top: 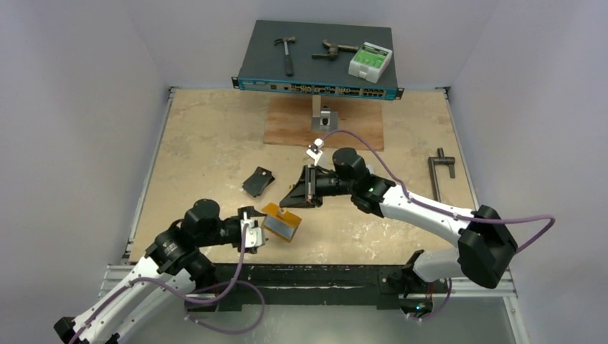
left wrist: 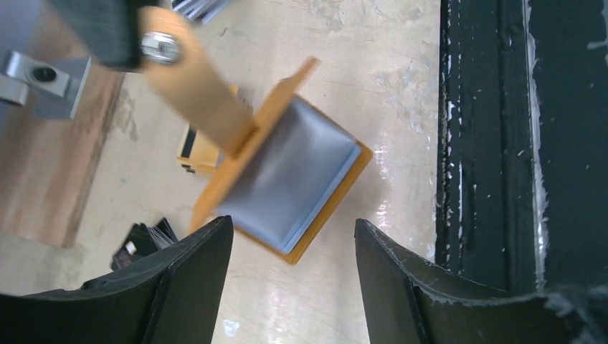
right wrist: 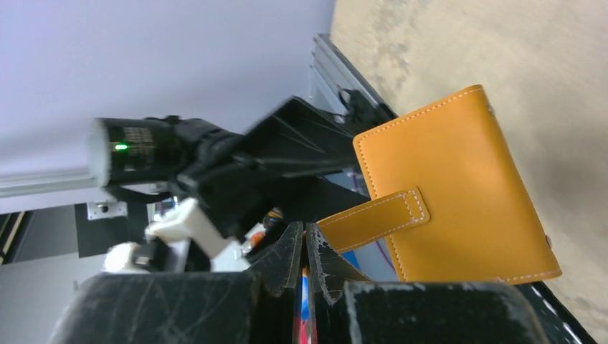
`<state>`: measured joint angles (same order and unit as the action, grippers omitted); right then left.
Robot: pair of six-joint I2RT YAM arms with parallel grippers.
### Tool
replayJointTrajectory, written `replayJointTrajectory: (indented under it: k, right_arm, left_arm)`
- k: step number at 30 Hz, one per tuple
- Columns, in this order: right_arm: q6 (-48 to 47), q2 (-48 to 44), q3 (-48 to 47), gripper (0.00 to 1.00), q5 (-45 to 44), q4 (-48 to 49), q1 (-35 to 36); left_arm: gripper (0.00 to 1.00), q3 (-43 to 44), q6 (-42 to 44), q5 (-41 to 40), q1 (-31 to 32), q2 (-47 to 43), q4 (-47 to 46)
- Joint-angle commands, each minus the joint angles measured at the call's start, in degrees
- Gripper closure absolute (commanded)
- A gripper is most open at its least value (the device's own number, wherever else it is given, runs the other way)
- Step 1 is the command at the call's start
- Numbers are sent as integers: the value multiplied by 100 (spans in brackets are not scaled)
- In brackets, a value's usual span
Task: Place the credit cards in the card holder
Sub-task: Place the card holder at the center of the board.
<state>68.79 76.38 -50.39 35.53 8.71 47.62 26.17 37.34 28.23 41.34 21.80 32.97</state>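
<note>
Walls: pale and plain on three sides.
Table [top: 215,143]: scuffed tan board with a black rail along the near edge.
Switch [top: 315,61]: dark flat box at the far edge, carrying a hammer [top: 287,54], pliers [top: 333,50] and a green-white box [top: 371,61].
Board [top: 287,125]: brown wooden patch in front of the switch, with a small metal bracket [top: 326,118] on it.
Holder [top: 282,223]: orange, above the front-centre of the table, between the two claws. It hangs open in the air, one cover raised roughly upright.
Sleeves [left wrist: 287,179]: greyish clear stack inside the holder; cannot tell whether any holds a card.
Black cards: loosely stacked, on the table left of the right claw and apart from the holder.
T-handle [top: 442,172]: dark metal tool on the right side of the table, well apart.
Right claw [right wrist: 306,251]: clenched on the holder's tab [left wrist: 201,93], which runs up from the raised cover; the snap shows beside the fingers.
Left claw [left wrist: 290,287]: released, jaws apart with nothing between them, hanging just left of the holder without touching it.
Cards [left wrist: 192,152]: yellow-orange with a black stripe, flat on the table just behind the raised cover, outside the holder.
</note>
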Motion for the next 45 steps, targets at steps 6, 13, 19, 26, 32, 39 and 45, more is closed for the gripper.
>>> replayJointTrajectory:
  k: [6,13,19,26,32,39,45]
  right_arm:
    - [472,569,622,100,406,1166,148]
    - [571,1146,0,100,567,1410,568]
    - [752,788,1132,100,628,1826,312]
    - [278,55,2111,100,216,1070,-546]
    - [19,50,2485,100,75,838,-1004]
    - [-306,-208,2873,100,79,518,-1606]
    - [-1694,-249,2193,100,-380,-1150,-1932]
  left_arm:
    - [37,114,-1537,-321,5,380,-434]
    - [37,297,-1413,-162,-127,353,-10]
    - [35,361,-1214,-165,-220,393,-63]
    - [27,655,-871,411,-223,919,-86]
    - [24,787,-68,1213,-122,1320,62]
    - [31,903,1382,1571,227,1976,587]
    - [33,928,2132,1611,622,2453,648]
